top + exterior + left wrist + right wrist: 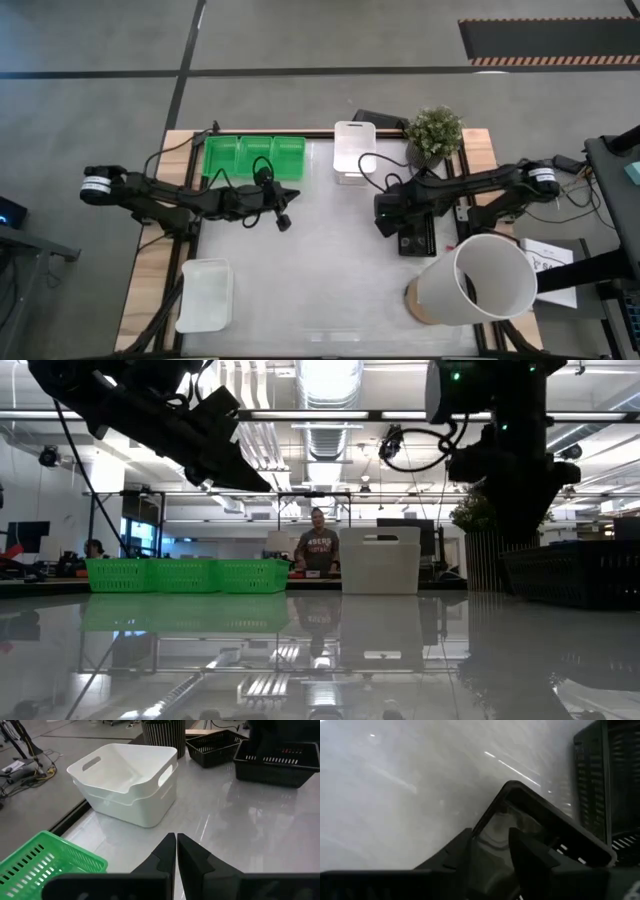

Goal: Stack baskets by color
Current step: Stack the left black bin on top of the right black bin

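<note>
Baskets sit in groups: a green row (254, 157) along the far left edge of the table (320, 270), a white stack (353, 152) at far centre, one white basket (206, 294) alone at the near left corner, black baskets (272, 757) on the right. High view hides most of the black ones under the right arm; only a black basket (415, 238) pokes out below the right gripper (388, 214). Left wrist view fills that in: two black mesh baskets side by side, well apart from the two nested white ones (131, 782), plus a corner of a green basket (42, 861). Low view shows the green row (187, 574) as three in line with the white stack (380, 560) to their right, and a person (317, 544) in the room behind. Big white cylinder (478, 283) lies tipped at the near right; potted plant (435, 134) stands at the far right.

Left gripper (282, 217) hangs over bare table, near side of the green row; fingers (165, 855) pressed together, holding nothing. Right gripper sits low by a black basket; right wrist view shows its fingers (532, 857) with a narrow gap, straddling the basket rim (545, 817); cannot tell whether they pinch it.
</note>
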